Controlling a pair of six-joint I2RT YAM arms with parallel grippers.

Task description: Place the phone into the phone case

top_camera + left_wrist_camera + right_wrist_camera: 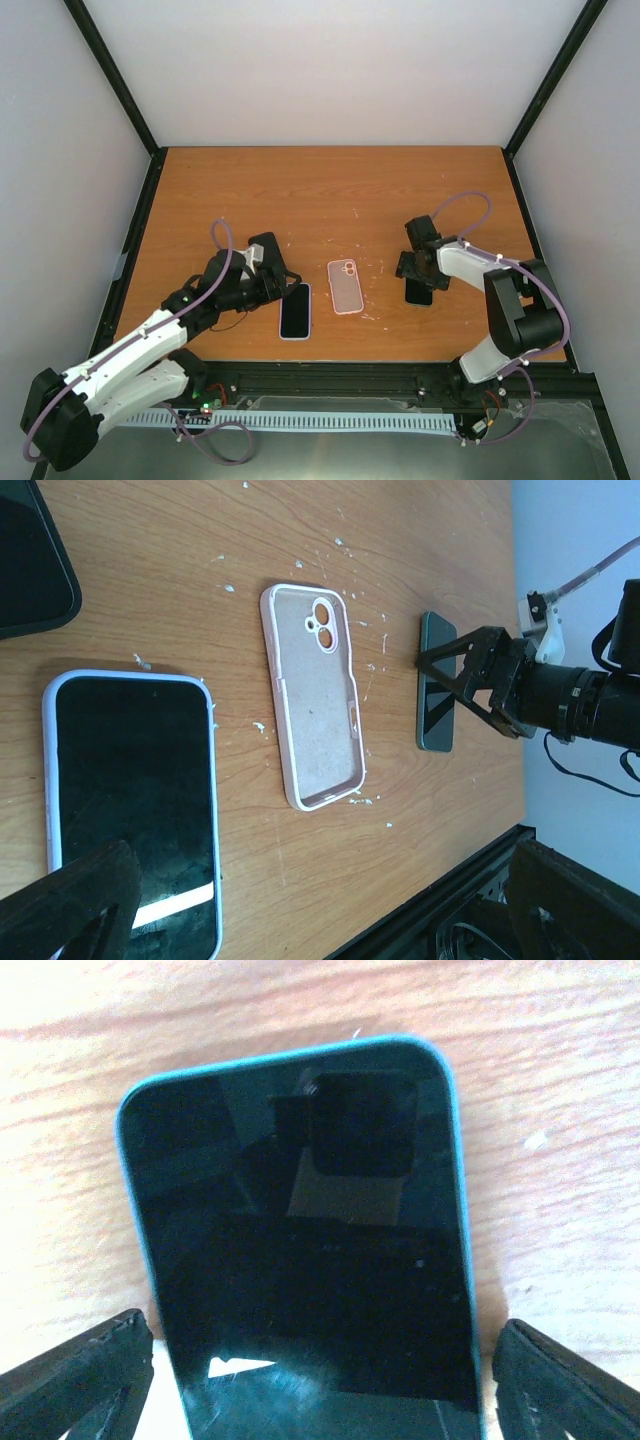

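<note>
Phone (310, 1250): directly between your right jaws, its long edges facing them.
Right jaws: spread, not yet touching.
Left jaws: spread, empty.
Phone case (346, 286): just left, parallel.

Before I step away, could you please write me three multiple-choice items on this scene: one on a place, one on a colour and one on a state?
1. Where does the empty pink case lie?
A. between the two phones
B. stacked on a phone
C. hanging off the near edge

2. What colour is the rim of the phone under the right gripper?
A. red
B. teal
C. yellow

3. How does the right gripper stand?
A. shut on the pink case
B. holding the phone in the air
C. open, a finger on each side of the phone

Answers:
1. A: in the top view it sits between the lavender-rimmed phone and the phone under the right gripper.
2. B: the right wrist view shows a teal rim.
3. C: both fingers flank the phone, which lies flat on the wood.
</note>
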